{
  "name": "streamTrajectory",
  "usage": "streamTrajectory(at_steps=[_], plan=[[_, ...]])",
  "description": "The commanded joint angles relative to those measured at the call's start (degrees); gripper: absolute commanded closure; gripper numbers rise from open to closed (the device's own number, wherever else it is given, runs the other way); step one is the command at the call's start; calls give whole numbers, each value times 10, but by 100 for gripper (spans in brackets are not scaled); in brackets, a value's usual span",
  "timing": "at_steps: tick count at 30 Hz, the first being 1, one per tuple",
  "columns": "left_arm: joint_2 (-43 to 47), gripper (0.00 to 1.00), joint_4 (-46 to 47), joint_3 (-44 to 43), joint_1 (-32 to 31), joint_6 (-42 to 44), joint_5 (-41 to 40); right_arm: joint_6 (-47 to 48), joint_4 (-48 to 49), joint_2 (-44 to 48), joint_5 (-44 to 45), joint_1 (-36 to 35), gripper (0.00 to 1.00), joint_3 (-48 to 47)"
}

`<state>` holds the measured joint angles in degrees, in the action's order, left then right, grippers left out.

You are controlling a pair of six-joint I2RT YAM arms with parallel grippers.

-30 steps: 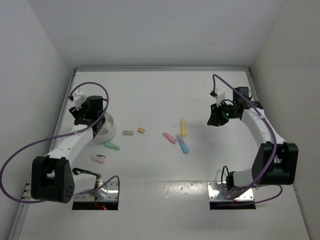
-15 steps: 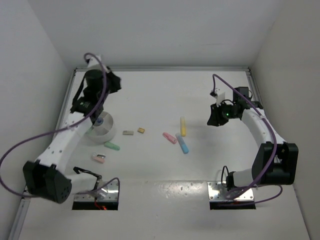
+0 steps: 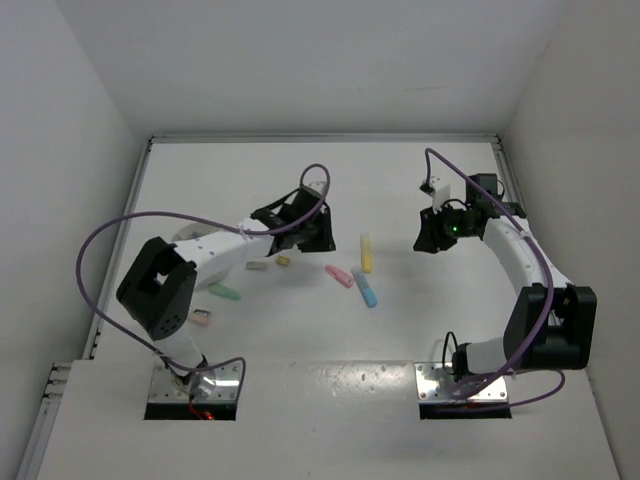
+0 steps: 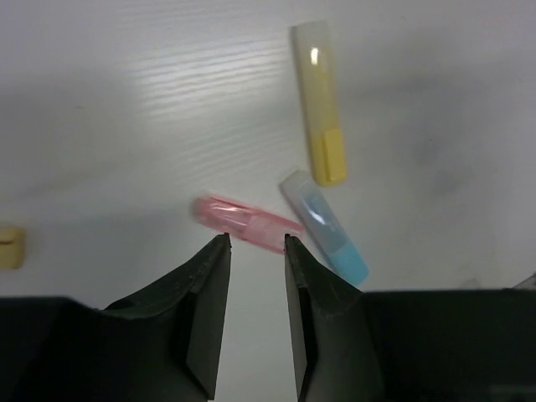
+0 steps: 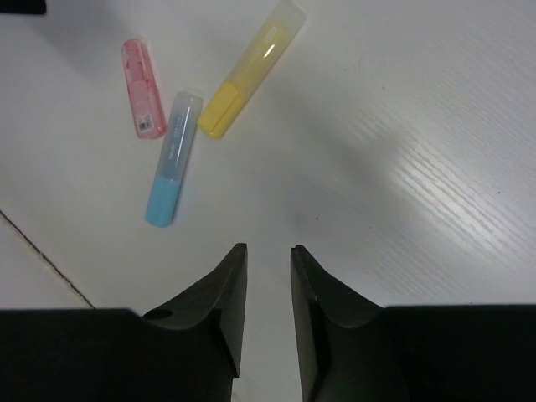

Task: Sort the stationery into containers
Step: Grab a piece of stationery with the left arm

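A yellow marker [image 3: 366, 252], a pink marker [image 3: 339, 275] and a blue marker [image 3: 364, 287] lie together mid-table. My left gripper [image 3: 320, 238] hovers just left of them, open and empty. In the left wrist view its tips [image 4: 255, 243] frame the pink marker [image 4: 247, 224], with the blue marker [image 4: 325, 226] and the yellow marker [image 4: 319, 102] beyond. My right gripper [image 3: 432, 236] is open and empty to the right of the markers. They show in its wrist view [image 5: 268, 249]: pink [image 5: 144, 87], blue [image 5: 172, 158], yellow [image 5: 251, 69]. The white bowl is partly hidden behind my left arm.
A grey block [image 3: 257, 265] and a tan block [image 3: 283, 261] lie under the left arm; the tan block also shows in the left wrist view [image 4: 8, 248]. A green marker [image 3: 224, 292] and a small pink item [image 3: 200, 317] lie at the near left. Walls enclose the table.
My left arm has swung from the far left, over the bowl, to the table's middle beside the pink marker. The right arm has not moved.
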<state>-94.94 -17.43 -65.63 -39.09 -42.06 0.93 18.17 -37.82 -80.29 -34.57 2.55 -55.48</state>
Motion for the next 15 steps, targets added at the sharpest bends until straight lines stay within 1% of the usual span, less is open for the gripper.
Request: streamTrajectory(at_steps=[1,2,3,6,9,10,11,15], plan=[[-34,63,20,-56,-56,-46,-29,6,6,5,-2,4,71,-22],[-59,63,20,-77,-65,-46,-29,6,6,5,-2,4,71,-22],[-72,62,20,-86,-72,-46,-21,6,6,5,-2,4,69,-22],[-112,62,14,-115,-92,-41,-7,6,6,5,3,4,69,-22],[-133,62,7,-129,-103,-49,-7,6,6,5,3,4,69,-22],[-140,57,7,-129,-108,-57,-7,6,6,5,3,4,69,-22],[-140,55,-7,-129,-108,-63,-18,6,6,5,3,4,69,-22],[-151,54,-36,-150,-121,-89,-44,6,6,5,3,4,69,-22]])
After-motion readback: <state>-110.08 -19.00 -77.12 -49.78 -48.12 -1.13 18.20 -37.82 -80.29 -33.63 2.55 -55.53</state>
